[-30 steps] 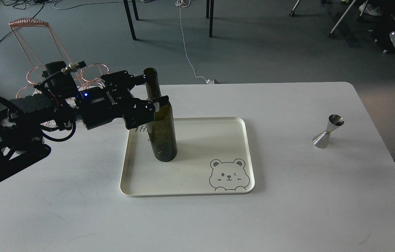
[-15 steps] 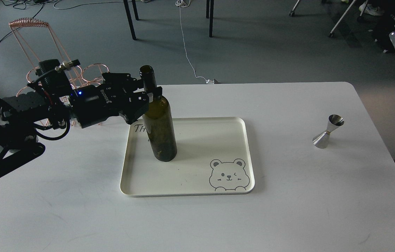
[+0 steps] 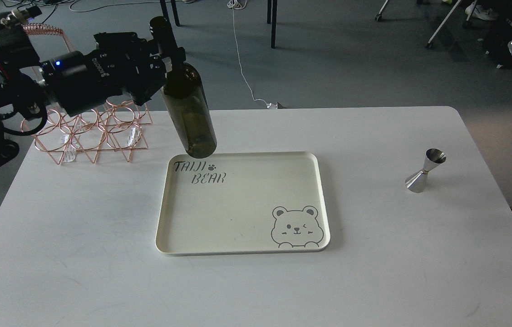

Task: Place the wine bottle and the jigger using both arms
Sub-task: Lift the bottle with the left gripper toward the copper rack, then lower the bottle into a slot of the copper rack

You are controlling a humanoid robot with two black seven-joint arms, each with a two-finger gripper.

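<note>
Left gripper (image 3: pixel 165 56) clamps the wine bottle (image 3: pixel 188 109) by its neck — lifted above the tray (image 3: pixel 242 247) — jigger (image 3: pixel 425 170) well apart on the table (image 3: pixel 374 272).

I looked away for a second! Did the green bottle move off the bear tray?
Yes. The wine bottle stood on the tray before; now the left gripper holds it lifted, up and leftward, nearer the copper rack.

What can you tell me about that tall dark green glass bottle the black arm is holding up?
The tall dark olive-green glass wine bottle has a long narrow neck, an open mouth with no cork, and no label. It hangs in the air, tilted so its top leans left, its base above the far left edge of the cream tray. The left gripper is clamped on its neck; nothing else touches it. It looks empty, though the dark glass makes that uncertain.
</note>
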